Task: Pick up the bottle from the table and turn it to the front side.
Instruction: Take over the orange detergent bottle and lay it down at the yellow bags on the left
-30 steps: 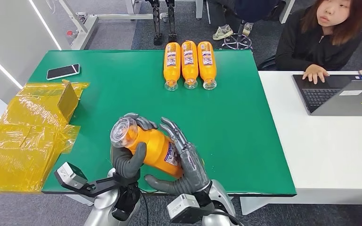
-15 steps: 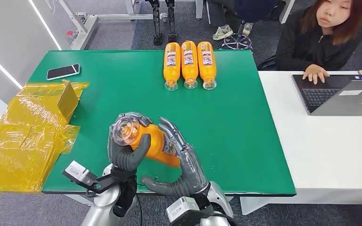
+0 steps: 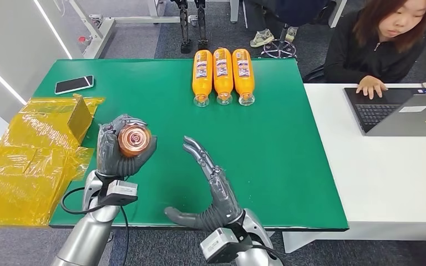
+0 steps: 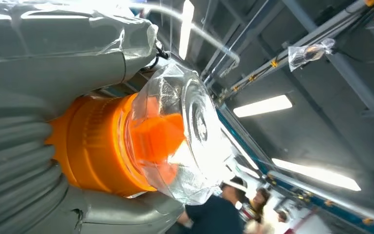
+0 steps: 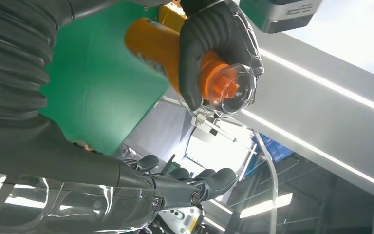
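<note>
My left hand (image 3: 121, 152) grips an orange bottle (image 3: 133, 140) above the near left part of the green table (image 3: 277, 138), its clear cap end pointing up at the head camera. The left wrist view shows the bottle (image 4: 126, 141) close up, with its clear cap (image 4: 190, 131) and the fingers wrapped around its neck. My right hand (image 3: 211, 191) stands to the right of the bottle with fingers spread, holding nothing. From the right wrist, I see the left hand (image 5: 214, 44) around the bottle (image 5: 175, 53).
Three more orange bottles (image 3: 222, 75) lie side by side at the far edge. A phone (image 3: 74, 84) lies at the far left, and yellow plastic wrapping (image 3: 33, 160) covers the left edge. A person (image 3: 388, 44) sits at a laptop (image 3: 405, 111) on the white table to the right.
My left hand has carried the bottle to the left and tipped it upright, cap toward the camera. My right hand has stayed open and hardly moved.
</note>
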Robot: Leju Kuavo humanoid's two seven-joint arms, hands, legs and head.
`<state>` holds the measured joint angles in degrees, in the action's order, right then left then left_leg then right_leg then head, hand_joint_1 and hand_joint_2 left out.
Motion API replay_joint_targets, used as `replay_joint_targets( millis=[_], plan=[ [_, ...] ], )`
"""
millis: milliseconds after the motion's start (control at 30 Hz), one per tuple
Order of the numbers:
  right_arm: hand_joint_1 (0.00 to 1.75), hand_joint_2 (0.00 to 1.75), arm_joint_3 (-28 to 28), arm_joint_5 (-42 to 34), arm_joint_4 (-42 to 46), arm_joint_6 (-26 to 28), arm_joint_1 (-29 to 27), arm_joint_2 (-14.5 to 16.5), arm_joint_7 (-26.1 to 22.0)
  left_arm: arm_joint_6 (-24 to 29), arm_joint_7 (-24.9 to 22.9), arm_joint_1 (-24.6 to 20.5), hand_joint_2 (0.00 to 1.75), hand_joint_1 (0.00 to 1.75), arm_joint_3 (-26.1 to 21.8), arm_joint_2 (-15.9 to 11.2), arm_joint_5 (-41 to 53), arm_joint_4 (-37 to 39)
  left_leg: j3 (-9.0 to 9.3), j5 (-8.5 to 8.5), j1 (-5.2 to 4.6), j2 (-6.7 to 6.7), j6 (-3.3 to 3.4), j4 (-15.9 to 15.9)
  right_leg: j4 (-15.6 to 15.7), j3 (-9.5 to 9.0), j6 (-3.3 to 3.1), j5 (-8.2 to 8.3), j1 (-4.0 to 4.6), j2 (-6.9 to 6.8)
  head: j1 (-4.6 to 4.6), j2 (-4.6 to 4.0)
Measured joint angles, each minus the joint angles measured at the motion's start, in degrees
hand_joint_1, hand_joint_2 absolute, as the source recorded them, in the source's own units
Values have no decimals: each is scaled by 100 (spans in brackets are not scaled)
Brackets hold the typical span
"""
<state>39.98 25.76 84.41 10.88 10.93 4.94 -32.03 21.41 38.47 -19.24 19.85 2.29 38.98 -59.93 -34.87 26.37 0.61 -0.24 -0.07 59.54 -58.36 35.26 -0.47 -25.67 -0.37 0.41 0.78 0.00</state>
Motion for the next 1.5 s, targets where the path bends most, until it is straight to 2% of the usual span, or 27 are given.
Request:
replay_joint_targets(
  millis=[100,200,267,367,467,633,833,967,1000,1100,1133,1500],
  plan=[
    [0,175,16,-58,-83,64,43,0,-61,228,-293,-68,175,172,31,-174,845,92,-1,0,0,0,0,0,1,1,0,0,0,0,2,0],
    [0,175,26,-175,-219,212,109,0,-145,364,-915,-281,175,173,236,-473,2306,336,3,0,-1,3,0,0,1,1,-1,1,0,4,2,0],
    [0,175,26,-201,-295,313,119,0,-170,268,-1370,-464,175,174,445,-638,3073,595,3,-3,0,1,1,1,1,1,-2,2,0,1,1,0],
    [0,175,26,-184,-393,459,123,0,-177,3,-1872,-812,175,175,802,-767,3731,1164,1,-9,0,-1,-2,0,0,1,-3,4,0,-2,1,0],
    [0,175,24,-178,-463,607,101,-1,-184,-240,-2170,-1153,175,175,1072,-813,4028,1888,2,-10,-1,5,-3,1,-1,3,-4,7,0,8,1,0],
    [0,175,24,-178,-534,739,42,-12,-192,-450,-2446,-1494,175,175,1218,-826,4137,2799,1,-9,0,8,-4,0,-1,6,-5,7,0,11,1,0],
    [0,175,19,-185,-537,880,-55,-55,-133,-859,-2753,-1760,175,175,1260,-910,4123,3495,0,-9,2,8,-5,-1,-2,8,-5,7,0,11,1,0],
    [0,175,11,-187,-531,915,-120,-97,-108,-1071,-3129,-1872,175,175,1259,-1044,4106,3812,0,-9,2,16,-5,-1,-3,9,-5,7,0,17,2,0],
    [0,175,11,-187,-531,915,-132,-107,-105,-1127,-3233,-1888,175,168,1259,-1094,4103,3875,0,-9,2,17,-5,-1,-3,9,-5,7,0,17,1,0],
    [0,175,11,-191,-531,912,-147,-134,-96,-1272,-3484,-1903,175,38,1258,-1251,4061,4035,0,-9,2,18,-6,-1,-4,10,-6,7,0,18,1,0],
    [0,175,11,-195,-531,910,-148,-143,-88,-1303,-3572,-1903,175,0,1257,-1301,4048,4087,0,-9,2,18,-6,-1,-4,10,-6,7,0,18,1,0],
    [0,175,11,-337,-565,737,-117,-195,-103,-1142,-4314,-1851,175,0,1090,-1705,4061,4283,0,-9,1,15,-6,-5,-4,7,-6,7,0,13,2,0]
  ],
)
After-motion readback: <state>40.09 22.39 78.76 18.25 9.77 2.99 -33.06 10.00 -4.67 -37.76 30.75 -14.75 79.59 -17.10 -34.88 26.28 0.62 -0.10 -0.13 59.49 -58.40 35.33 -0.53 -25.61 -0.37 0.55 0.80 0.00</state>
